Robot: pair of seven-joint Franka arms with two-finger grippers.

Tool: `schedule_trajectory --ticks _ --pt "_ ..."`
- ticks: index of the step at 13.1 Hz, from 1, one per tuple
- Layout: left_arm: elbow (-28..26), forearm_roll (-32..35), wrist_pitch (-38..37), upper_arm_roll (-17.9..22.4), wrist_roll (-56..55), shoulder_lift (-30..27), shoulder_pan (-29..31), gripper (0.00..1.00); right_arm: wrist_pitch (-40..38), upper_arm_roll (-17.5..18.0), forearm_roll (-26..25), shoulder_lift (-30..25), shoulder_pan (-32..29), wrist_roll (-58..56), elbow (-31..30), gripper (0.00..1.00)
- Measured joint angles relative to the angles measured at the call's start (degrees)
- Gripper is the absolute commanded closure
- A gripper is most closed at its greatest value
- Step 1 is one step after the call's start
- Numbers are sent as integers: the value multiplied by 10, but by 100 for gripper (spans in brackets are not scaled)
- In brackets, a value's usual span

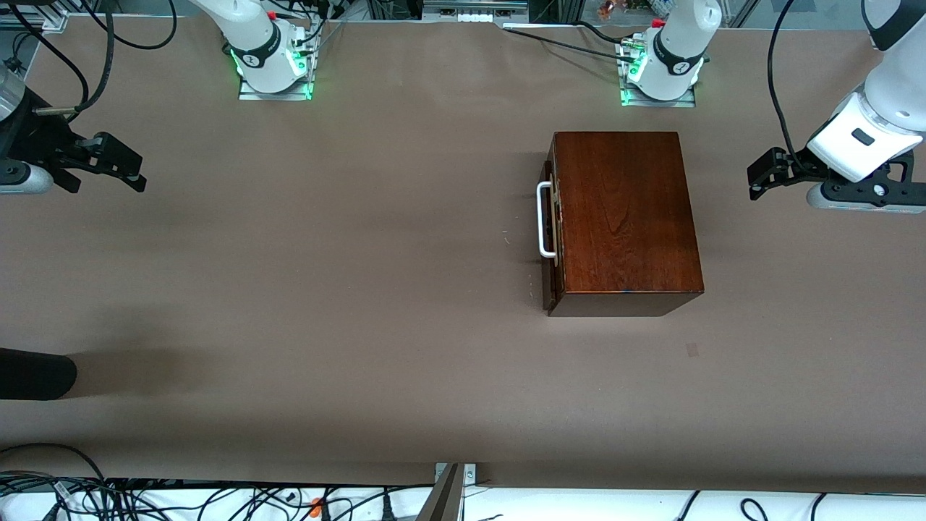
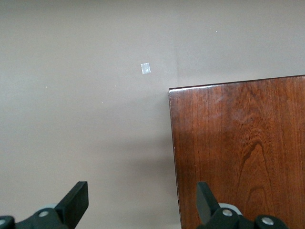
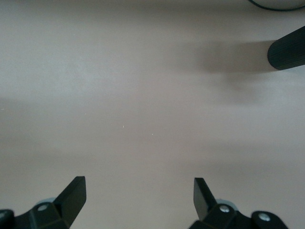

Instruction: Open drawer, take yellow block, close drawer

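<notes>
The dark reddish-brown wooden box [image 1: 622,217] stands on the table toward the left arm's end. Its drawer [image 1: 549,231] is shut, with the white U-shaped handle [image 1: 544,220] on the front that faces the right arm's end. The yellow block is hidden. My left gripper [image 1: 759,176] is open and empty, up beside the box at the left arm's end; in the left wrist view [image 2: 141,200] it hangs over the box's edge [image 2: 238,152] and bare table. My right gripper [image 1: 134,174] is open and empty over bare table at the right arm's end, as the right wrist view [image 3: 139,196] shows.
A small pale tape patch [image 1: 692,349] lies on the table nearer the front camera than the box; it also shows in the left wrist view [image 2: 146,68]. A dark cylinder [image 1: 36,374] juts in at the right arm's end, also in the right wrist view [image 3: 287,49]. Cables [image 1: 217,499] lie along the near edge.
</notes>
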Motion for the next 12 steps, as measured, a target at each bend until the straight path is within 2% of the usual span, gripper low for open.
schedule_trajectory --ticks 12 --pt "1 0 -11 0 0 0 0 0 0 0 0 0 0 0 0 0"
